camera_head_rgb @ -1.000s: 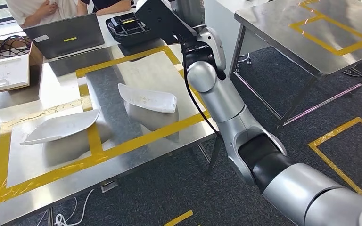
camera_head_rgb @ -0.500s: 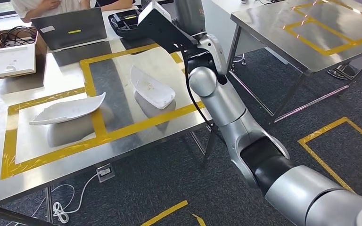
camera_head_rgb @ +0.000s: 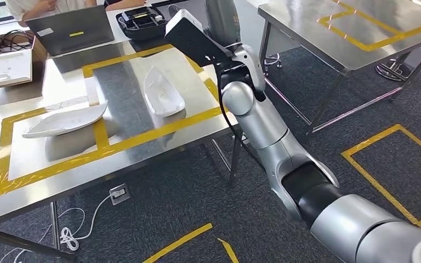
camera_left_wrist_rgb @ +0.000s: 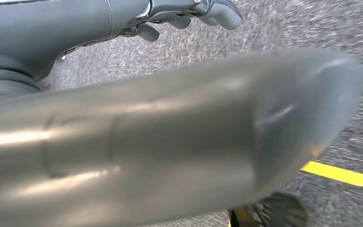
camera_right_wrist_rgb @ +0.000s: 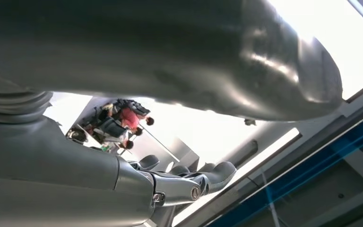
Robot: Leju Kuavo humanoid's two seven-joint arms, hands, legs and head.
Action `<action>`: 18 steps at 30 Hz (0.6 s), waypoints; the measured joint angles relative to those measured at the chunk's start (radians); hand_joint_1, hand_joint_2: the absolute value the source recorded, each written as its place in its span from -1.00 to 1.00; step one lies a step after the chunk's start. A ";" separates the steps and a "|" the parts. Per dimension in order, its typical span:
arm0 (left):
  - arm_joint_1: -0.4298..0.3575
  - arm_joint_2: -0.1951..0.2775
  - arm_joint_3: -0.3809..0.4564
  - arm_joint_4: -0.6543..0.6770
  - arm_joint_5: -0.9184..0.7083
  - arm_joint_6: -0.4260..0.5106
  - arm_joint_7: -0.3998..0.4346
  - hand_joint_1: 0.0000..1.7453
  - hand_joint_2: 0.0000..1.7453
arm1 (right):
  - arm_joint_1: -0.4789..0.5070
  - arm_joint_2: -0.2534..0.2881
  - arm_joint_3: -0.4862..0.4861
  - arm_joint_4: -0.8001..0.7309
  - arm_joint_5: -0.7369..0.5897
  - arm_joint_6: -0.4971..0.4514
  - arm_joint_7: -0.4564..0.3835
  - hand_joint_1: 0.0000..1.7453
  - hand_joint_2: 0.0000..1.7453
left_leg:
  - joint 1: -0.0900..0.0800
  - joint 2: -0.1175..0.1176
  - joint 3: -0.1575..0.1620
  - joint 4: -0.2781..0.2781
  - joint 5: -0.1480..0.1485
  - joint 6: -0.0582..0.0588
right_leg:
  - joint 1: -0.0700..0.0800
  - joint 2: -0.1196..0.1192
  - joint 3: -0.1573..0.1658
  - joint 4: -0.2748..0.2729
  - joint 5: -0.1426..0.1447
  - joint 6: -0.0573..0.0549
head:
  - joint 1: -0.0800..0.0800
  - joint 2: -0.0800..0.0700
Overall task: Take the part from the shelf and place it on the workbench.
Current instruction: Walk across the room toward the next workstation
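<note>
Two white curved parts lie on the steel workbench [camera_head_rgb: 87, 176]: one [camera_head_rgb: 163, 93] in the right taped field, the other [camera_head_rgb: 66, 121] in the left taped field. My right arm [camera_head_rgb: 252, 109] is raised beside the bench's right end, its black wrist box [camera_head_rgb: 189, 34] above the far corner. In the right wrist view my right hand [camera_right_wrist_rgb: 184, 182] points at the ceiling, fingers loosely extended, holding nothing. My left hand [camera_left_wrist_rgb: 189, 12] hangs over the dark carpet with nothing in it, its thick thumb [camera_left_wrist_rgb: 170, 142] blurred across the left wrist view.
A laptop [camera_head_rgb: 71, 34], a cardboard box [camera_head_rgb: 5, 60] and a black tray [camera_head_rgb: 140, 22] sit at the bench's far side, with a person [camera_head_rgb: 38, 5] behind. A second steel table [camera_head_rgb: 351, 33] stands at right. A cable [camera_head_rgb: 74, 238] lies under the bench.
The whole picture has shifted, so the camera has moved; the bench now sits further left and away. Both white parts stay in their taped fields. My right arm stays raised.
</note>
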 joint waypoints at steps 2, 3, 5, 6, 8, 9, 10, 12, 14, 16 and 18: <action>-0.001 0.000 0.000 0.000 0.002 0.001 -0.001 -1.00 -1.00 | 0.010 -0.009 -0.011 -0.004 -0.005 -0.007 -0.001 -1.00 -1.00 | -0.001 -0.002 0.098 -0.125 0.028 0.007 | 0.001 0.000 -0.022 0.003 0.020 0.008 | 0.000 0.000; -0.001 0.001 0.000 0.000 0.003 0.001 -0.001 -1.00 -1.00 | 0.015 -0.016 -0.018 -0.008 -0.009 -0.012 -0.002 -1.00 -1.00 | -0.004 -0.004 0.140 -0.185 0.024 0.013 | 0.002 -0.001 -0.028 0.003 0.029 0.015 | 0.001 0.000; 0.000 0.001 0.000 0.000 0.002 0.002 0.004 -1.00 -1.00 | 0.026 -0.039 -0.034 -0.015 -0.016 -0.028 -0.002 -1.00 -1.00 | -0.011 -0.008 0.178 -0.255 0.006 0.028 | 0.002 -0.004 -0.031 -0.001 0.048 0.030 | 0.000 0.000; 0.002 0.002 0.000 0.000 0.001 0.002 0.007 -1.00 -1.00 | 0.031 -0.055 -0.044 -0.015 -0.018 -0.037 0.000 -1.00 -1.00 | -0.013 -0.009 0.170 -0.256 0.014 0.038 | 0.000 -0.005 -0.031 -0.006 0.058 0.037 | 0.000 0.000; 0.006 0.001 0.000 0.001 0.000 0.002 0.011 -1.00 -1.00 | 0.038 -0.093 -0.072 -0.014 -0.013 -0.054 0.016 -1.00 -1.00 | -0.012 -0.006 0.153 -0.261 0.036 0.057 | -0.003 -0.005 -0.042 0.002 0.043 0.050 | -0.002 0.000; 0.008 0.001 0.000 0.001 0.000 0.000 0.011 -1.00 -1.00 | 0.035 -0.114 -0.088 -0.008 -0.003 -0.058 0.028 -1.00 -1.00 | -0.010 -0.004 0.141 -0.264 0.051 0.066 | -0.005 -0.004 -0.056 0.030 0.006 0.056 | -0.003 0.000; 0.008 0.001 0.000 0.001 0.000 -0.001 0.010 -1.00 -1.00 | 0.025 -0.137 -0.105 0.011 0.012 -0.058 0.040 -1.00 -1.00 | -0.010 -0.001 0.127 -0.264 0.065 0.073 | -0.005 -0.003 -0.073 0.079 -0.046 0.060 | -0.003 0.000; 0.009 0.001 0.000 0.001 0.000 -0.004 0.010 -1.00 -1.00 | -0.008 -0.183 -0.143 0.080 0.045 -0.051 0.049 -1.00 -1.00 | -0.012 0.000 0.091 -0.263 0.092 0.081 | -0.005 -0.002 -0.107 0.210 -0.135 0.067 | -0.001 0.000; 0.011 0.000 0.000 0.001 0.000 -0.005 0.010 -1.00 -1.00 | -0.037 -0.215 -0.179 0.156 0.068 -0.045 0.032 -1.00 -1.00 | -0.015 0.001 0.054 -0.260 0.119 0.082 | -0.004 -0.002 -0.102 0.286 -0.139 0.068 | 0.001 0.000; 0.011 -0.002 0.000 0.001 0.000 -0.007 0.010 -1.00 -1.00 | -0.059 -0.231 -0.200 0.205 0.083 -0.042 0.021 -1.00 -1.00 | -0.016 0.002 0.019 -0.254 0.143 0.080 | -0.002 -0.002 -0.025 0.231 -0.092 0.062 | 0.001 0.000; 0.008 -0.005 0.000 0.002 0.002 -0.010 0.009 -1.00 -1.00 | -0.086 -0.246 -0.211 0.243 0.107 -0.039 0.047 -1.00 -1.00 | -0.018 0.003 -0.005 -0.247 0.163 0.075 | 0.004 -0.003 0.090 0.090 -0.099 0.051 | 0.001 0.000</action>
